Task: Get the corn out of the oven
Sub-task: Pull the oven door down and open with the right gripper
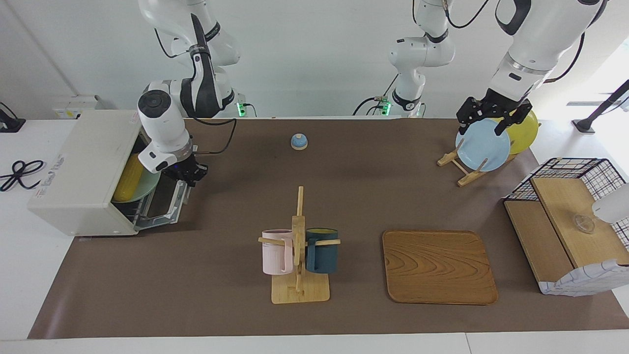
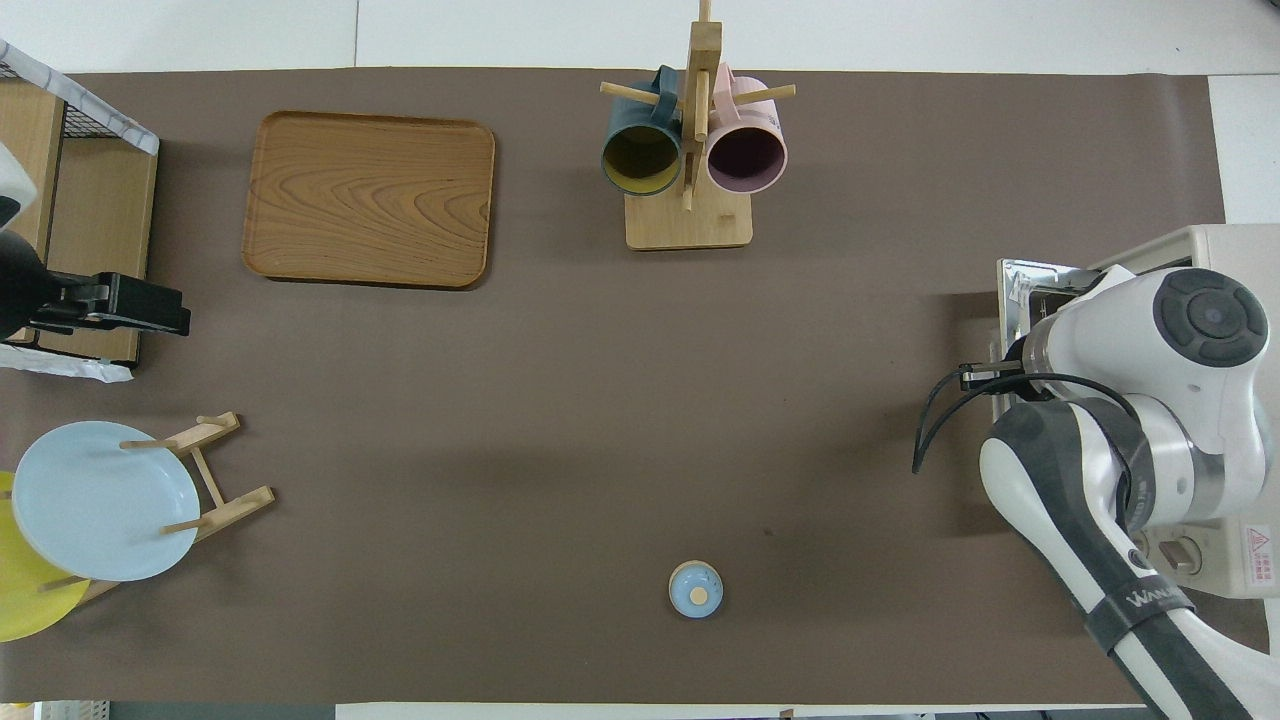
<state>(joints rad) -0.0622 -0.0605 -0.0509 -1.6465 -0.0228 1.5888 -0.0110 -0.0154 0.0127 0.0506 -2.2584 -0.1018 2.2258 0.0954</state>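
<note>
Right claw (image 1: 189,173) pressed together on the metal bar handle of the oven (image 1: 83,172) door, door partly dropped down, tilted out from the box. Oven sits at the right arm's end of the table (image 1: 236,305), opening facing the table's middle. Corn (image 1: 128,184) inside the oven, lying on a pale green plate (image 1: 147,186) in the cavity, seen through the gap above the door. From overhead the right arm's wrist covers the claw and most of the door; only the door's edge (image 2: 1012,300) and the oven's top (image 2: 1235,245) show. Left claw (image 1: 489,114) spread wide, hanging high beside the wire basket, clear of the light blue plate (image 1: 482,145) in the wooden plate rack (image 1: 459,169) at the left arm's end, yellow plate (image 1: 523,129) in the same rack just nearer the robots. Left arm waits there. Small blue bell (image 1: 299,141) near the robots' edge, mid table. Wooden mug stand (image 1: 299,275) farther from the robots, pink mug (image 1: 276,251) and dark teal mug (image 1: 322,250) hung on its pegs. Wooden tray (image 1: 439,266) beside the stand toward the left arm's end. Black wire basket (image 1: 570,223) with wooden boards at the left arm's end of the table.
</note>
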